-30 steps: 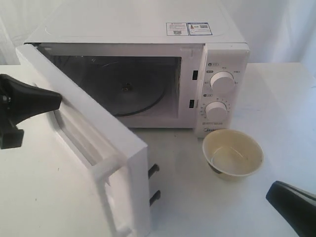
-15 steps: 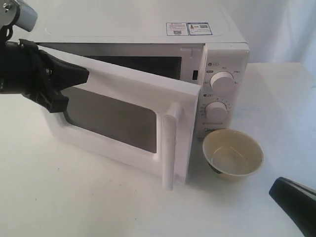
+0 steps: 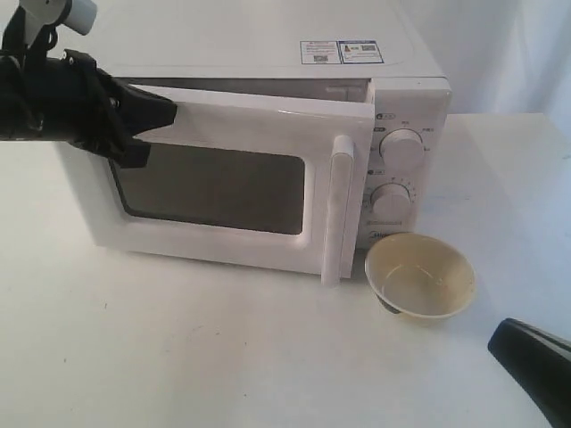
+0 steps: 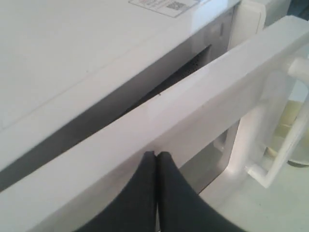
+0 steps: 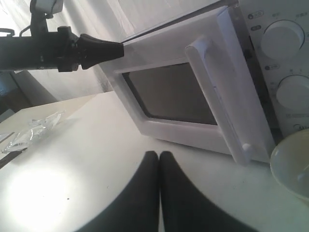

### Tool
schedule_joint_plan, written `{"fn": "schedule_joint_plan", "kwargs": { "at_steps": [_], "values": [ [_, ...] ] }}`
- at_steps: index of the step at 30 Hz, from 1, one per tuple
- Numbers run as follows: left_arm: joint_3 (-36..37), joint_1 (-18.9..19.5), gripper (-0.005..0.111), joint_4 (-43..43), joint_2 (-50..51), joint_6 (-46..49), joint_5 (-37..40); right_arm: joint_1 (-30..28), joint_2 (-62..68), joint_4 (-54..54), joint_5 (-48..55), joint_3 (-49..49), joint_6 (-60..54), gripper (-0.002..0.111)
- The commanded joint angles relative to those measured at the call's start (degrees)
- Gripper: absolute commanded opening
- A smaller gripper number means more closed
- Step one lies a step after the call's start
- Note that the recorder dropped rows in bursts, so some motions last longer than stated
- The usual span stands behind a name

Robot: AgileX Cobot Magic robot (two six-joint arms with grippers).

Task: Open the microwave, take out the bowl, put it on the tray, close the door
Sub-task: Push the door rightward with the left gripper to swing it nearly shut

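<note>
The step in hand looks like the last one: closing the door. The microwave sits far-centre on the white table. Its door, hinged on the left, stands ajar, w/ a narrow gap along the top that widens toward the latch side on the right. The left gripper has its fingers pressed together and holds nothing. Its tips touch the door's top edge near the hinge-side corner. The right gripper is likewise pinched closed & empty, near-right and well apart from everything.

The bowl is out of the oven. It stands upright on the table just in front of the knob panel and just right of the handle. It doesn't seem to touch either.

The next move prob. calls for a push on the door toward the far side until the latch catches. Contact so close to the hinge gives little leverage, so a spot nearer the handle may serve better. The bowl looks clear of the door's path.

Hidden or unclear:
- No tray shows in any view, so it can't be told if the bowl's spot counts.
- The cavity is screened by the door.
- Most of the right arm is cut off at the frame edge.
- The bowl's foot barely shows.
- A crumpled clear scrap lies somewhere left of the microwave, and what it is can't be made out.
</note>
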Motion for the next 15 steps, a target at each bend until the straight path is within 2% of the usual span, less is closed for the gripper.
{"fn": "schedule_joint_plan", "kwargs": {
  "at_steps": [1,7,10,12,15],
  "values": [
    [-2.2,-0.3,0.0,-2.3,1.7,1.5,-0.3,0.1,-0.2,-0.5,-0.1,0.2,-1.6,0.0],
    [-3.0,-0.3,0.0,-1.8,1.7,1.5,4.2,0.1,-0.2,-0.5,0.4,0.2,-3.9,0.0],
    [-3.0,-0.3,0.0,3.8,-0.8,-1.3,6.2,0.1,-0.2,1.3,3.7,0.2,-10.2,0.0],
    [-3.0,-0.3,0.0,9.0,-3.5,-8.9,5.0,0.1,-0.2,3.6,5.6,-0.1,-15.7,0.0],
    [-3.0,-0.3,0.0,18.5,-8.0,-20.2,4.9,0.1,-0.2,3.8,5.9,-2.3,-18.0,0.0]
  ]
}}
